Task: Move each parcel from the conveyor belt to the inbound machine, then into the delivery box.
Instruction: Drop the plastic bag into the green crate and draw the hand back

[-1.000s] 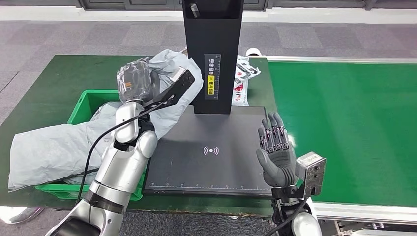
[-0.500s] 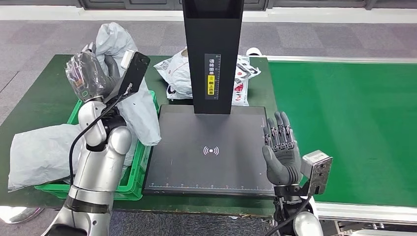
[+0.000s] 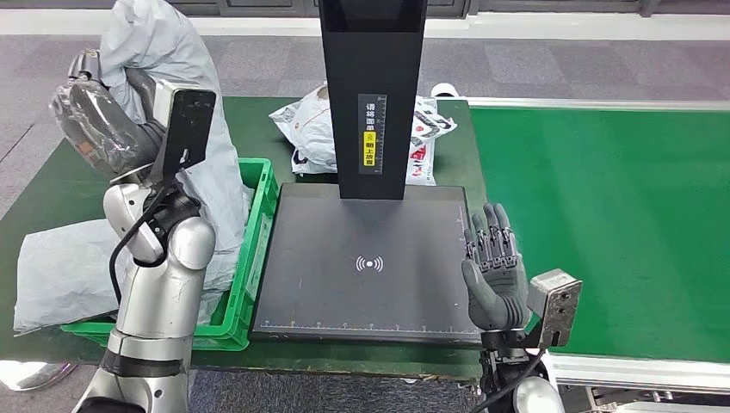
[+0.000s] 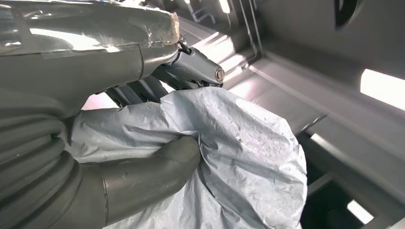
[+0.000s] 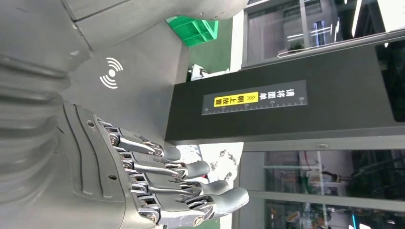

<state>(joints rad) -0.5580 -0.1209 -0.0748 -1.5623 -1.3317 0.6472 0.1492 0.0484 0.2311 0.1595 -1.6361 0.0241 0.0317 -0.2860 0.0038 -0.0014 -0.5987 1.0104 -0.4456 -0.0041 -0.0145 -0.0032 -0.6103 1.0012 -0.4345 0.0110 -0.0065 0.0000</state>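
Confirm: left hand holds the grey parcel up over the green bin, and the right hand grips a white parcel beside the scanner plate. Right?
Not quite. The right hand holds nothing; its fingers are apart beside the scanner plate, as the head view shows. The left hand does hold the grey parcel up over the green bin.

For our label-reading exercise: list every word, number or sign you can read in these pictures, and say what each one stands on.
Wireless-signal sign of white arcs, no words: on the flat black scanner plate.
Yellow label with black Chinese characters, reading about "朝上放置": on the black upright scanner column.
White Chinese characters above it: too small to read surely.
Black and red print on the white plastic parcel: too blurred to read.
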